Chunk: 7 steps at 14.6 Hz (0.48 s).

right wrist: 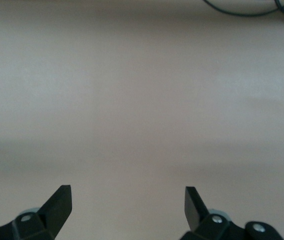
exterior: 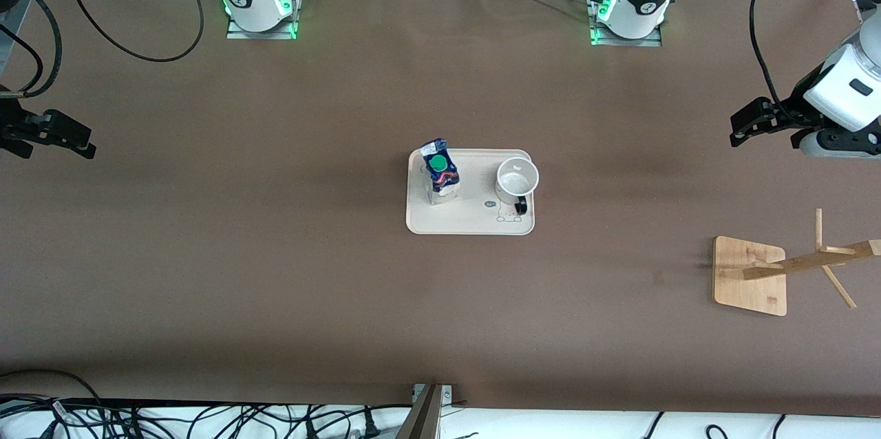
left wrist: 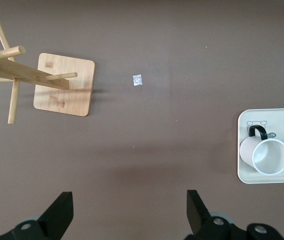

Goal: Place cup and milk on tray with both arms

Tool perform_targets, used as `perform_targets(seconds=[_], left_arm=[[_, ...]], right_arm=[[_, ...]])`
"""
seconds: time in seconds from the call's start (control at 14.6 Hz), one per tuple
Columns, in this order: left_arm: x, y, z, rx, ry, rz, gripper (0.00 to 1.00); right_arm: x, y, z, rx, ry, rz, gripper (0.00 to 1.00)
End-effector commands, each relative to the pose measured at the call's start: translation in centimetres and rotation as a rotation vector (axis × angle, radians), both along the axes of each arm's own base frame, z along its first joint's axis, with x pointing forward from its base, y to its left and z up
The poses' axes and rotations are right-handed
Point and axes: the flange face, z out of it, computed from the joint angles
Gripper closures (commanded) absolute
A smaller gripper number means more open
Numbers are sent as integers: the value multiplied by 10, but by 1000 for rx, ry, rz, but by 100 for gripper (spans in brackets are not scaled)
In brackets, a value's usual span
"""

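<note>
The cream-white tray [exterior: 475,219] lies at the middle of the table. The blue and white milk carton [exterior: 440,176] with a green cap stands on it toward the right arm's end. The white cup [exterior: 516,181] with a black handle stands upright on it toward the left arm's end; it also shows in the left wrist view [left wrist: 265,156] on the tray [left wrist: 246,125]. My left gripper [exterior: 747,126] is open and empty over bare table at the left arm's end; its fingertips [left wrist: 64,202] are wide apart. My right gripper [exterior: 69,140] is open and empty over the right arm's end; its fingertips [right wrist: 62,197] are wide apart.
A wooden rack [exterior: 791,267] with pegs and a square base stands near the left arm's end, nearer to the front camera than the left gripper; it shows in the left wrist view [left wrist: 42,82]. A small bit of foil [left wrist: 138,80] lies on the table. Cables run along the table's edges.
</note>
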Motion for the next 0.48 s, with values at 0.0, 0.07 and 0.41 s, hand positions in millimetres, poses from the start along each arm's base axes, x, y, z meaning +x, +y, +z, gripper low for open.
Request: perform_targets(seconds=[0.0,0.07,0.41], left_arm=[[-7,-7,2,22,8,15,0],[-8,-9,3,22,8,13,0],[-8,-9,4,12,8,22,0]], right_arm=[[-11,-1,13,-8,78,3,0],[-10,-1,10,-10,95,2,0],[-10,-1,9,-8,104,7,0]])
